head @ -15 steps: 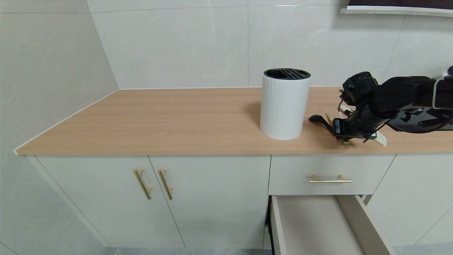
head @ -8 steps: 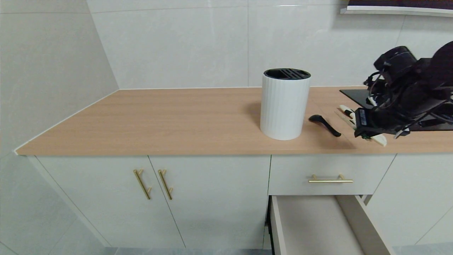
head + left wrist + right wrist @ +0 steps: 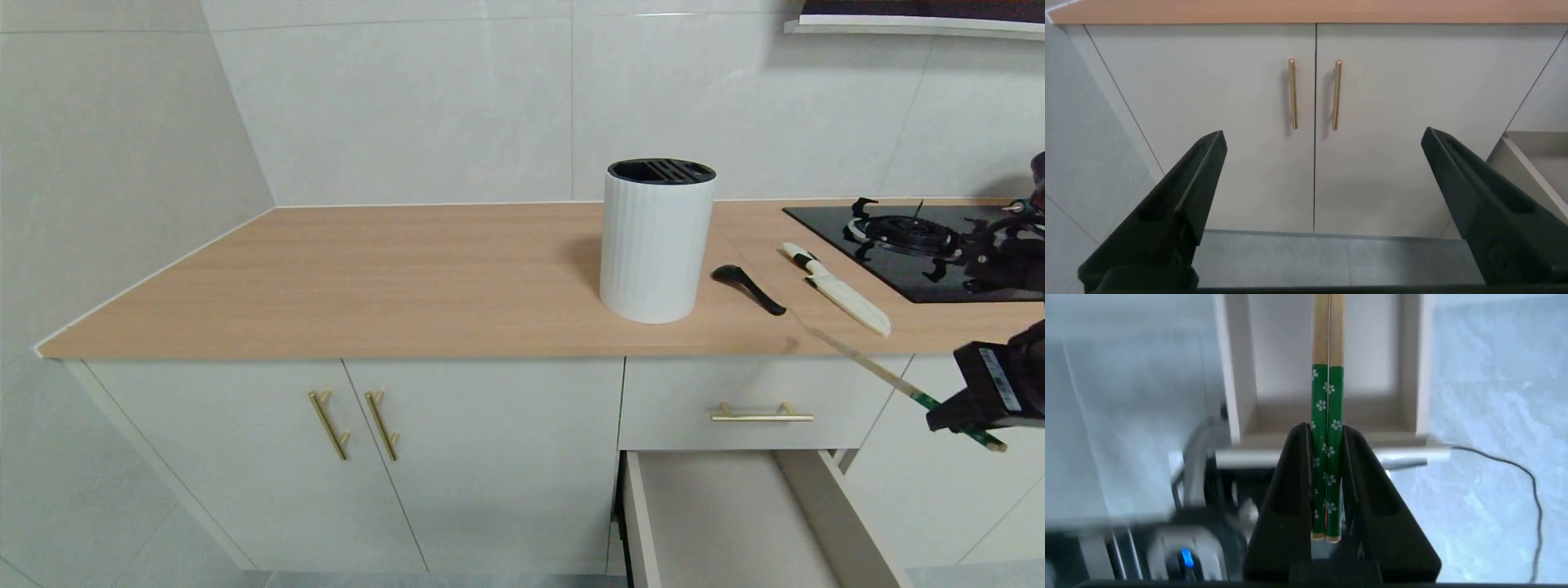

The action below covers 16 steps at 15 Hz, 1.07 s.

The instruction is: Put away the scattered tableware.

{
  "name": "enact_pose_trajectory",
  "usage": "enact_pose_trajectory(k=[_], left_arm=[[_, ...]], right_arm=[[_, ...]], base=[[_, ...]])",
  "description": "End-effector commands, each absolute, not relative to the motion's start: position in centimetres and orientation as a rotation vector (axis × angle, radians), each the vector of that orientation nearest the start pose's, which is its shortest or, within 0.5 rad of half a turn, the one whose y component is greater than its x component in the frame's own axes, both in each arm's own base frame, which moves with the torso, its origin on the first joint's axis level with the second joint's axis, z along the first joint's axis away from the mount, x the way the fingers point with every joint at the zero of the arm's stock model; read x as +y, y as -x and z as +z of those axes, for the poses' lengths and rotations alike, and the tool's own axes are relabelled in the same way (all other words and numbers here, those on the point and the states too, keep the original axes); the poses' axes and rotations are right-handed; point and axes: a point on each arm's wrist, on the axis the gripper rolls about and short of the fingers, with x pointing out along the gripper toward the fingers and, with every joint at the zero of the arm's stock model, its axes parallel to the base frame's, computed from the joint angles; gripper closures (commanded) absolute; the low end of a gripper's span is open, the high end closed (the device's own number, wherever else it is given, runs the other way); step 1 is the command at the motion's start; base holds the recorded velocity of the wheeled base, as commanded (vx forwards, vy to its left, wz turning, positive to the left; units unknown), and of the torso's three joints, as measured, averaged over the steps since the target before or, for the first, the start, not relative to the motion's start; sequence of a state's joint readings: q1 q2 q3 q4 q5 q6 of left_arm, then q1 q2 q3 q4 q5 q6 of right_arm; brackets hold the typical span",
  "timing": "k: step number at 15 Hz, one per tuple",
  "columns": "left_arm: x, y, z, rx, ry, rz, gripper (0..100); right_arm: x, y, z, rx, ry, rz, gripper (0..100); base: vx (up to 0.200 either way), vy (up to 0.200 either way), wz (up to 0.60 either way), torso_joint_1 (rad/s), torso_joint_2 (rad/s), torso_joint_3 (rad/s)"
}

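Note:
My right gripper (image 3: 971, 408) hangs in front of the counter's right end, a little above worktop height and above the open drawer (image 3: 645, 523). It is shut on a pair of chopsticks (image 3: 865, 363) with green flowered ends, which slant toward the counter edge. The right wrist view has the chopsticks (image 3: 1328, 416) clamped between the fingers (image 3: 1290, 482), pointing at the open drawer (image 3: 1237, 367) below. A black spoon (image 3: 747, 287) and a white-handled knife (image 3: 837, 290) lie on the worktop right of the white ribbed utensil holder (image 3: 657, 241). My left gripper (image 3: 1323, 212) is open, low before the cabinet doors.
A black gas hob (image 3: 906, 237) sits at the counter's far right. Two cabinet doors with gold handles (image 3: 351, 425) stand left of the drawers; a shut drawer (image 3: 763, 408) is above the open one. The worktop (image 3: 408, 278) left of the holder is bare.
My right gripper rose from the worktop beside the spoon, swung right, then came out in front of the counter with the chopsticks. The hob came into sight. Spoon, knife and holder stayed put.

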<state>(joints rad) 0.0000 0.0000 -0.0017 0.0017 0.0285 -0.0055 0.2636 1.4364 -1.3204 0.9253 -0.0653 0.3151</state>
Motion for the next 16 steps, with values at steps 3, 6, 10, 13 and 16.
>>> enact_pose_trajectory(k=[3,6,10,13,16], left_arm=[[0.1,2.3,7.6,0.000,0.006,0.029,0],[0.1,2.3,7.6,0.000,0.006,0.029,0],[0.1,2.3,7.6,-0.002,0.006,0.029,0],[0.1,2.3,7.6,0.000,0.006,0.029,0],[0.1,2.3,7.6,0.000,0.006,0.029,0]], right_arm=[[5.0,-15.6,24.8,1.090,-0.079,0.058,100],[5.6,-16.8,22.6,1.160,-0.055,0.049,100],[5.9,-17.3,21.2,1.198,-0.038,0.049,100],[5.9,-17.4,21.1,1.203,-0.037,0.049,100],[6.1,-17.4,21.0,1.212,-0.030,0.053,100]], base=[[0.000,0.000,0.00,0.000,0.00,0.000],[0.000,0.000,0.00,0.000,0.00,0.000],[0.000,0.000,0.00,-0.095,0.26,0.183],[0.000,0.000,0.00,-0.147,0.46,0.299],[0.000,0.000,0.00,-0.136,0.47,0.323]])
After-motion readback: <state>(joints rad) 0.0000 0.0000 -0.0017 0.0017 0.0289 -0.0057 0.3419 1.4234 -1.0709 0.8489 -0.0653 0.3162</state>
